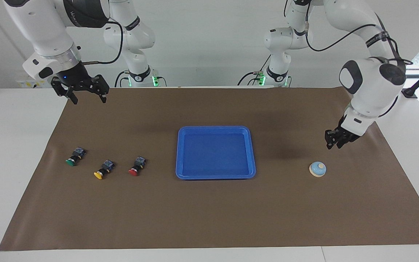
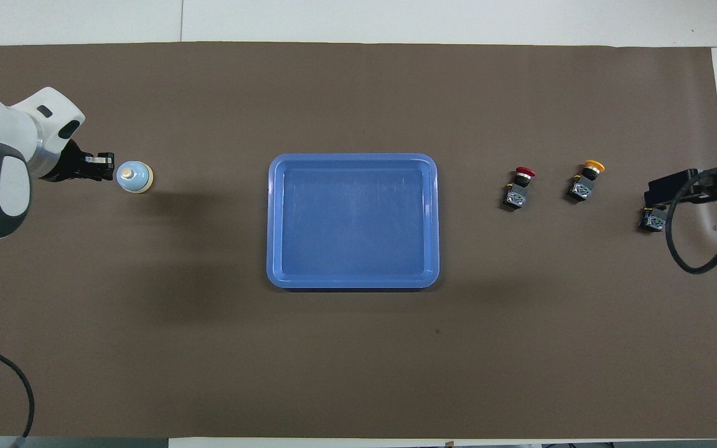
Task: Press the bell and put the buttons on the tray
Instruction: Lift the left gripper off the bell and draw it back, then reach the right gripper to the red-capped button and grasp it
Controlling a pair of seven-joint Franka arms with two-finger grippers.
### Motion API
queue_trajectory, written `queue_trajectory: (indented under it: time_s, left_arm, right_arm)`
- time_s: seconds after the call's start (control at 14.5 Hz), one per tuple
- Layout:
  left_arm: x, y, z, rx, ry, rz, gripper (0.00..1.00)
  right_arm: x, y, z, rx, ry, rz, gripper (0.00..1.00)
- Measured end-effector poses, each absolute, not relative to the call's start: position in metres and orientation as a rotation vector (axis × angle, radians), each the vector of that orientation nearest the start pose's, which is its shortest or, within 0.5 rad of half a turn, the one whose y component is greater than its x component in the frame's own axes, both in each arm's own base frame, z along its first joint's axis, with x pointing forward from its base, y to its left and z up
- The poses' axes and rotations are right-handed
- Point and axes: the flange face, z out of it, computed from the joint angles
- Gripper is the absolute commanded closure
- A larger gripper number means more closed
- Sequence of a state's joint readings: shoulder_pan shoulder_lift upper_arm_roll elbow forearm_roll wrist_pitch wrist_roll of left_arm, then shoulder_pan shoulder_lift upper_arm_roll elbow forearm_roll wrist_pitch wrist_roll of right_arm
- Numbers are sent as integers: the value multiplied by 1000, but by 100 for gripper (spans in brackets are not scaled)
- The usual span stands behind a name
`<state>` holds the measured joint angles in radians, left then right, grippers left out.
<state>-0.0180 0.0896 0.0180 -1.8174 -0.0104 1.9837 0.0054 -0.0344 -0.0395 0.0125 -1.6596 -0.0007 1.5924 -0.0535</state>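
Hovering clear above the small light-blue domed bell (image 1: pixel 317 169), the left gripper (image 1: pixel 334 142), fingers partly open, is leaving button-picking to the waiting, wide-open right gripper (image 1: pixel 88 95).

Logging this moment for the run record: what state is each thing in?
bell: on the mat, no longer being touched
tray: empty
red button, yellow button, green button: lying on the mat
left gripper: above the bell, empty
right gripper: open, raised, waiting

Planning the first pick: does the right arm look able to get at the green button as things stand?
Probably yes. The right gripper hangs open in the air at that end of the table, and the green button lies bare on the mat, nothing between them.
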Motion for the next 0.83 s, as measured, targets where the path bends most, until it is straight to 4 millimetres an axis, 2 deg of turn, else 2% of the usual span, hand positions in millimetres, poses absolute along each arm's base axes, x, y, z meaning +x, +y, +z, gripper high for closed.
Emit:
queue_trajectory:
  time_s: [0.21,0.41,0.62,0.83]
  left_arm:
    - [566,-1,547,-3148,4,-144,0]
    - [547,-4,579,-3153,14,-18,0]
    - [544,-9,595,-3152,27,10,0]
    - [543,-11,593,-3152,34,35,0]
  right_arm:
    - [542,-12,606,-3141,-50,44,0]
    - [542,-12,606,-3141,-50,44,0]
    - [542,-12,606,-3141,-50,44,0]
    - [542,-13,606,-3141,-47,44,0]
